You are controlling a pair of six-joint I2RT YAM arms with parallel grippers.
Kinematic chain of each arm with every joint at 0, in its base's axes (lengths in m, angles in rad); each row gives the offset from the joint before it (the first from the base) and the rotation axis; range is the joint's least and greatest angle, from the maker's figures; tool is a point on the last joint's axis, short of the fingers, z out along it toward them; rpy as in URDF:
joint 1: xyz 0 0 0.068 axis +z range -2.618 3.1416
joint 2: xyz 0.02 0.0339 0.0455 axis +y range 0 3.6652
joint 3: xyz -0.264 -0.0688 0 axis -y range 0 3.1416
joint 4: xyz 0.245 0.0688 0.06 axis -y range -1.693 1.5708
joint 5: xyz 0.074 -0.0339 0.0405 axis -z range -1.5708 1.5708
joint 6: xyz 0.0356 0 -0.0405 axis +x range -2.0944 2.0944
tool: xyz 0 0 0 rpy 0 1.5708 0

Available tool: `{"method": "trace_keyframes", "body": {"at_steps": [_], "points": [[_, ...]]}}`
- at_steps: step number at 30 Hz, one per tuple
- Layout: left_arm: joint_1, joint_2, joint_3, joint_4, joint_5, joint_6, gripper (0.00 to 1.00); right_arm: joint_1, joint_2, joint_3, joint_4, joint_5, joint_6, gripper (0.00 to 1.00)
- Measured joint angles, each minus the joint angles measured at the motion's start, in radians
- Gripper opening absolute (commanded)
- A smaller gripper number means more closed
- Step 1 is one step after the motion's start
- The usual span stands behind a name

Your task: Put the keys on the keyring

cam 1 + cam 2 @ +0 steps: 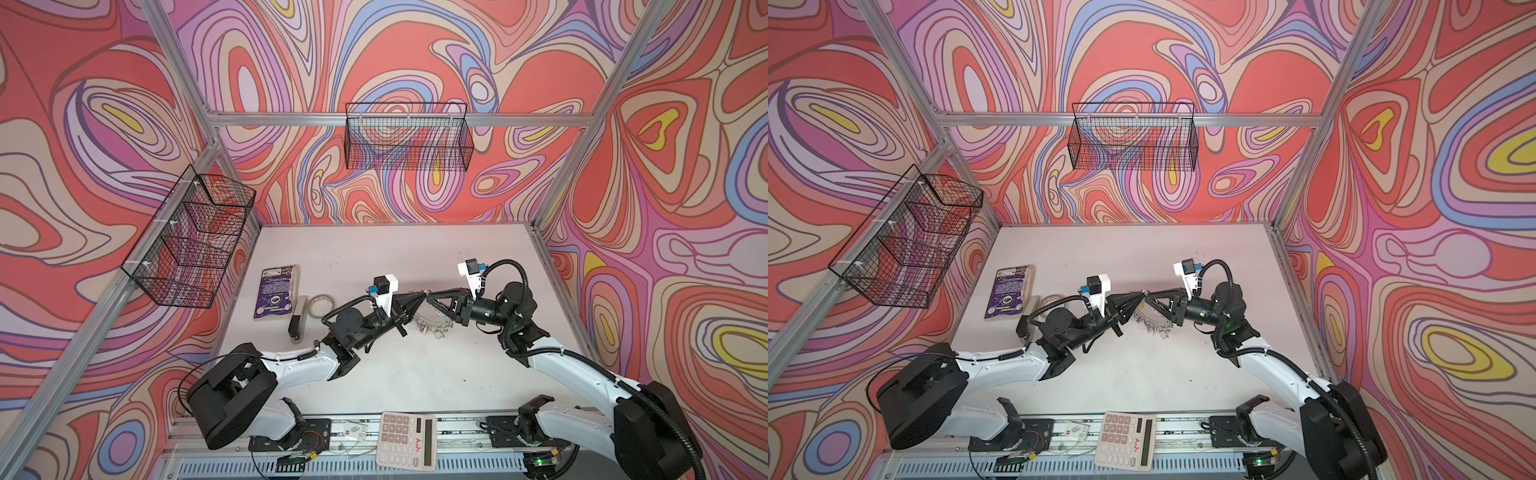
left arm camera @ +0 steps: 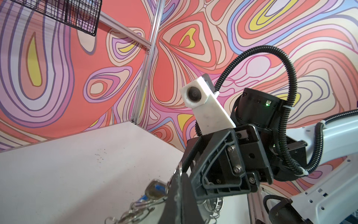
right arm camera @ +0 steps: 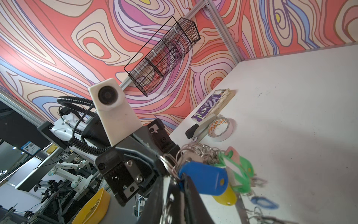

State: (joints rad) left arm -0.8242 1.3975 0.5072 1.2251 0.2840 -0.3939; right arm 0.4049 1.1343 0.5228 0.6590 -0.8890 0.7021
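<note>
With many tagged keys (image 3: 242,170) already hung on the keyring (image 1: 434,323), seen just beside the nearly meeting jaw tips, the task is judged well along; the jaws of the left gripper (image 1: 423,296) are pressed together, while whether those of the right gripper (image 1: 430,298) pinch the blue tag (image 3: 205,180) cannot be told.

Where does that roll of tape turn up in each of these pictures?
In a top view: the tape roll lies on the table, left of centre, next to the stapler.
In a top view: same spot, partly hidden by the left arm.
Left wrist: not in it.
Right wrist: on the table, beside the stapler.
Shared landmark: the purple book, close to the roll wherever it shows.
</note>
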Motion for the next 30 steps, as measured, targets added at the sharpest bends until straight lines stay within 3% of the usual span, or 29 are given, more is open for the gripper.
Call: {"method": "trace_keyframes", "body": {"at_steps": [10,13,23,30], "points": [[0.019,-0.001,-0.027,-0.010,0.018,-0.024,0.00,-0.018,0.035,-0.022,0.202,-0.079,0.119,0.20],[0.020,-0.001,-0.026,-0.010,0.029,-0.028,0.00,-0.018,0.068,-0.023,0.232,-0.087,0.138,0.24],[0.020,-0.001,-0.029,-0.010,0.037,-0.029,0.00,-0.056,0.070,-0.029,0.230,-0.095,0.138,0.25],[0.021,-0.001,-0.030,-0.010,0.042,-0.030,0.00,-0.079,0.046,0.001,0.131,-0.100,0.084,0.28]]}}
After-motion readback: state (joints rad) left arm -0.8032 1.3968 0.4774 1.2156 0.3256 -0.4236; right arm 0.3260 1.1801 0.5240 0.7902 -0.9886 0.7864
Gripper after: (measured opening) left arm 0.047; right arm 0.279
